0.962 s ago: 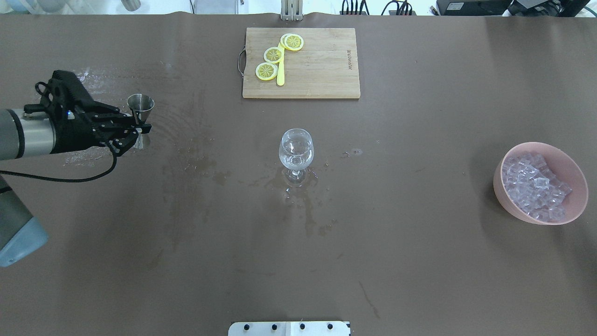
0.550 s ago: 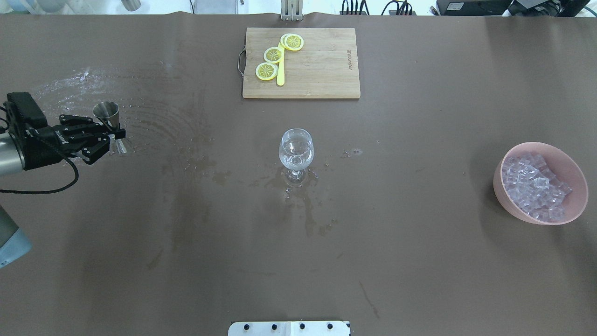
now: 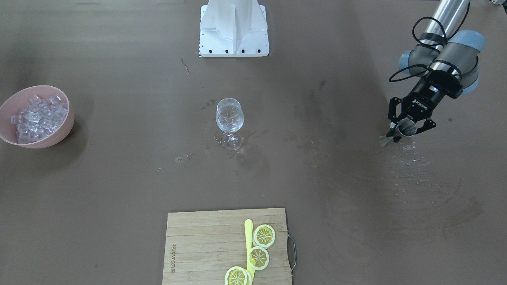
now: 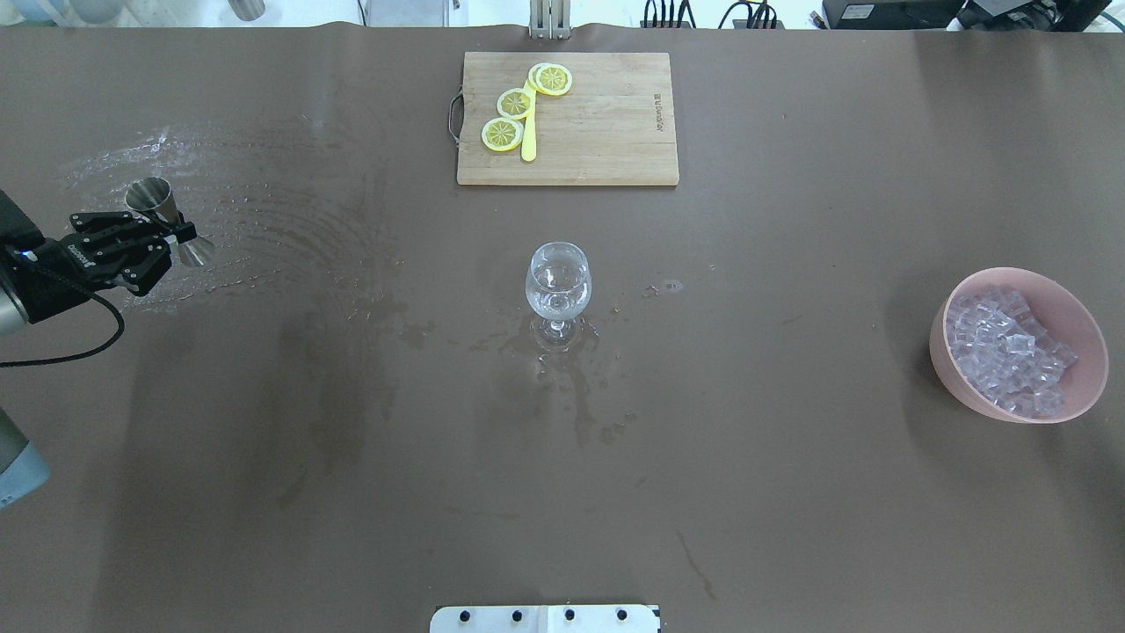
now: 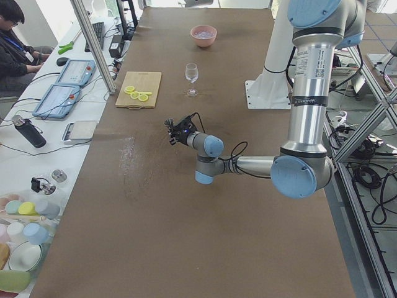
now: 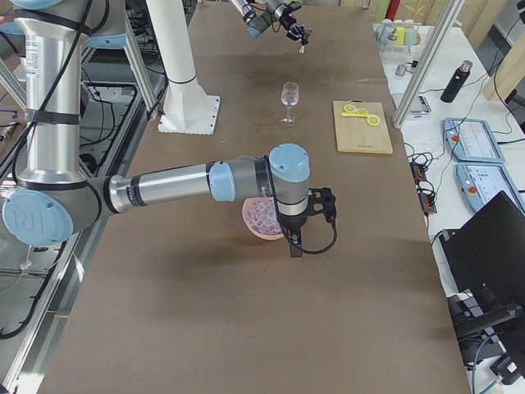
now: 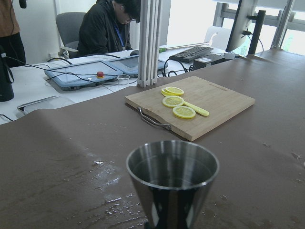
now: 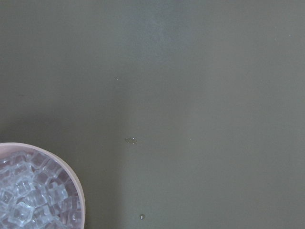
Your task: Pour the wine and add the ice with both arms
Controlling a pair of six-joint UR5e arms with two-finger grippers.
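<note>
While the left gripper (image 4: 174, 234) pinches the jigger (image 4: 149, 195) at its waist, the ice (image 8: 28, 191) lies at seven o'clock in the right wrist view, and whether the right gripper (image 6: 294, 245) is spread cannot be told.

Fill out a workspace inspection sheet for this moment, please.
Surface: brown table, wet streaks by the left gripper and around the wine glass.
Job's things: wine glass upright at centre; ice heaped in the pink bowl; steel jigger in the left gripper.
Clutter: cutting board with lemon slices and a yellow stick.
Grippers: left gripper shut on the steel jigger; right gripper near the pink bowl, state cannot tell.
Cables: black cable looping from the left wrist.
Surroundings: seated operator, desk with teach pendants.
</note>
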